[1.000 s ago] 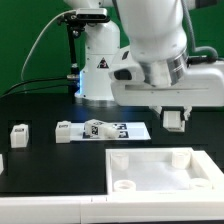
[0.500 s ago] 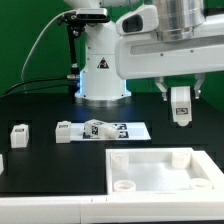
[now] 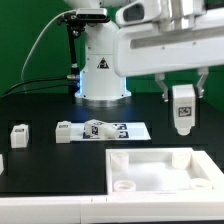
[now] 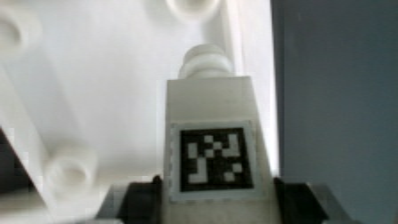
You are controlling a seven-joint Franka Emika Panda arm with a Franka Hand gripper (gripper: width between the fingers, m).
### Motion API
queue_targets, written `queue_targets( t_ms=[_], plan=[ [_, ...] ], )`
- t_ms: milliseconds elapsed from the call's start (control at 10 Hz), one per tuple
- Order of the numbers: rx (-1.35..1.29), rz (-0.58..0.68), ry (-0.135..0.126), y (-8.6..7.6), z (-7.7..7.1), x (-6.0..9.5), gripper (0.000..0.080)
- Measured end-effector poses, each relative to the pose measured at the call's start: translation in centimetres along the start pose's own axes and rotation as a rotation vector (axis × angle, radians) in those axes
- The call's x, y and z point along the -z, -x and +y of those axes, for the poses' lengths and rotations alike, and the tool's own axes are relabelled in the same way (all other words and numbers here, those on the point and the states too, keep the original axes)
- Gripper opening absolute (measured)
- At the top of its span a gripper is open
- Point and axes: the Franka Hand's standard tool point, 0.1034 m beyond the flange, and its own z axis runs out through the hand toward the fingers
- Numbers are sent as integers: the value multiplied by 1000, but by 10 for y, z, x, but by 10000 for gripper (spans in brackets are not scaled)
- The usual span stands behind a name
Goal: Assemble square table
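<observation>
The white square tabletop panel [image 3: 160, 170] lies on the black table at the front of the exterior view's right, rim up, with round corner sockets. My gripper [image 3: 182, 102] is shut on a white block leg [image 3: 182, 110] that bears a black-and-white tag, and holds it upright in the air above the panel's far right corner. In the wrist view the leg [image 4: 214, 130] stands between the dark fingers [image 4: 139, 200], over the panel [image 4: 89, 90]. Three more legs lie on the table: one [image 3: 18, 135] at the exterior view's left, one [image 3: 64, 131] and one [image 3: 97, 128] by the marker board.
The marker board [image 3: 118, 130] lies flat in the middle of the table. The robot base [image 3: 100, 65] stands behind it with cables to its left. A green backdrop closes the back.
My gripper has turned the held leg upright and has lifted it, coming over the panel's far right corner. Nothing else moved.
</observation>
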Motion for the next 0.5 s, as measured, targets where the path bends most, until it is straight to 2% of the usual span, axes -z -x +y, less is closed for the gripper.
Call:
queue_targets(
  t_ms=[100,300,400,500],
  plan=[
    [10,44,-6,10,0,-3,284],
    [29,184,-35,7,-7,-3,284],
    [81,232,-32,12,-6,-11,284],
    [155,222,-8,5,-2,-14,284]
  ],
)
